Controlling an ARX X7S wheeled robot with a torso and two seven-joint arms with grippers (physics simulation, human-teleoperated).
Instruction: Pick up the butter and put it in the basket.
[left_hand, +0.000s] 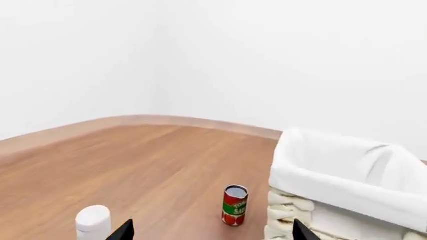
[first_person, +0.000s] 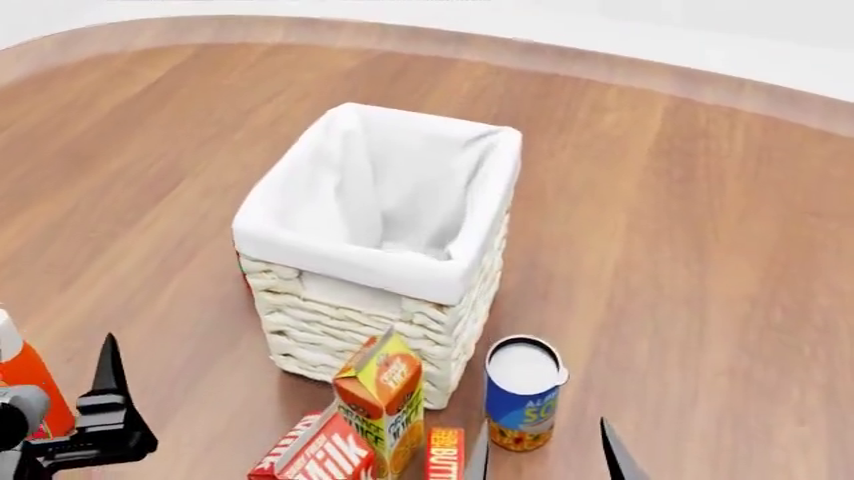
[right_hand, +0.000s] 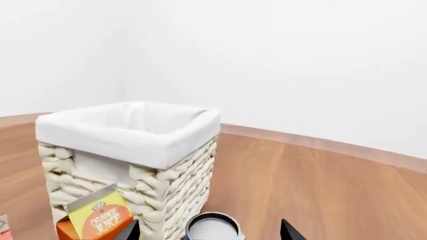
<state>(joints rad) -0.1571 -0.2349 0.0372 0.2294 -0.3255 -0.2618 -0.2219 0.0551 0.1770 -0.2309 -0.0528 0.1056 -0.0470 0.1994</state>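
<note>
Butter (first_person: 445, 455) sits at the near edge of your head view, only its red top end showing, on the wooden surface (first_person: 694, 250) just in front of the basket (first_person: 461, 290). It's squeezed between the orange juice carton (first_person: 383, 395) on its left and the blue soup can (first_person: 522, 395) on its right; can't tell if it touches either. Milk carton (first_person: 318, 455) lies further left, against the juice carton, cut off by the frame.

Basket stands upright behind them, white liner folded over the rim, nothing visible inside.

Your right tool (first_person: 545, 455) is low, near, with one finger by the butter and the other (first_person: 617, 455) right of the soup can; fingers spread apart, gripping nothing. Your left tool (left_hand: 208, 232) shows two dark tips wide apart, nothing between them.

Left wrist view: tomato sauce can (left_hand: 234, 205) stands just beside the basket's left wall; a white-capped bottle (left_hand: 93, 222) sits further left, apart.
</note>
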